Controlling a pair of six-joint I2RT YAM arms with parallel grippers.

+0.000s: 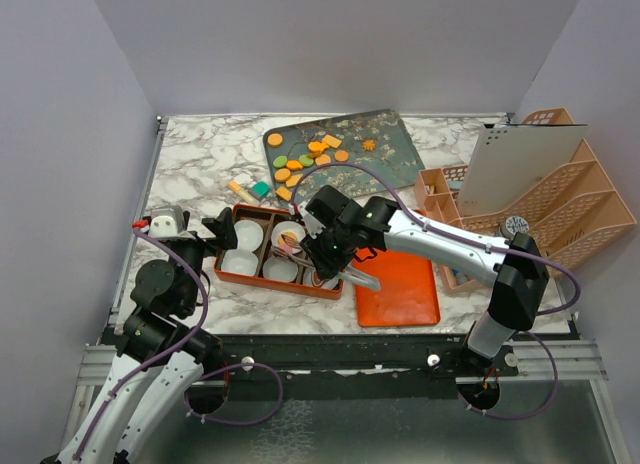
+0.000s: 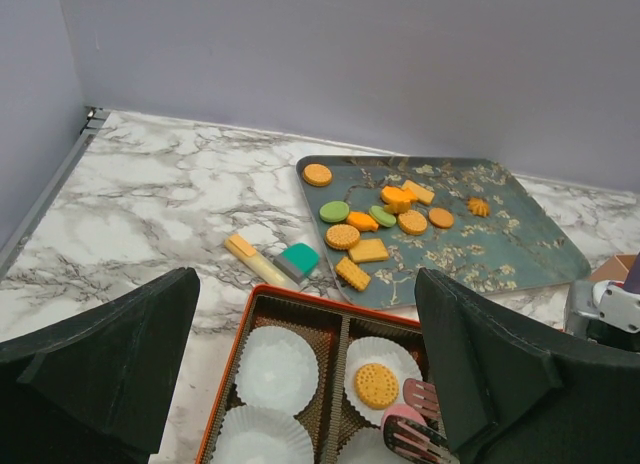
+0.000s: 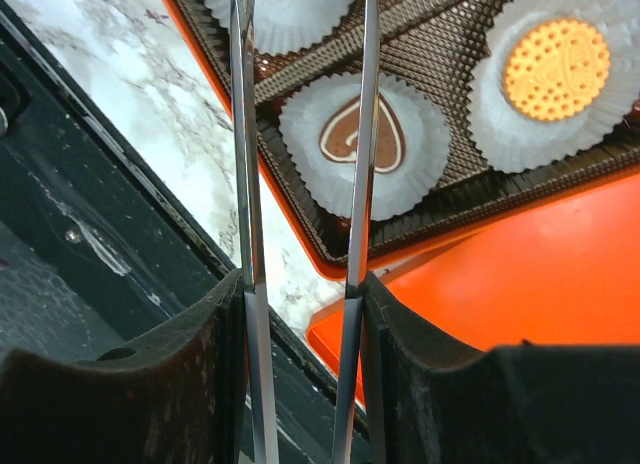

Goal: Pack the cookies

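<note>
Several cookies (image 1: 305, 162) (image 2: 375, 222) lie on the patterned tray (image 1: 385, 144). The orange box (image 1: 225, 272) (image 2: 300, 295) holds white paper cups. A round orange cookie (image 2: 377, 384) (image 3: 556, 69) rests in one cup. A brown heart cookie (image 3: 345, 134) lies flat in the cup beside it. My right gripper (image 1: 325, 246) (image 3: 303, 294) is shut on metal tongs (image 1: 358, 278) (image 3: 240, 134). The tongs' two blades stand apart above the heart cookie's cup. At the box's left end, my left gripper (image 1: 215, 227) (image 2: 305, 284) is wide open and holds nothing.
An orange lid (image 1: 400, 289) lies right of the box. A teal block (image 1: 260, 189) and a yellow block (image 1: 237, 188) sit between the tray and the box. Peach file racks (image 1: 560, 199) fill the right side. Walls close in on three sides.
</note>
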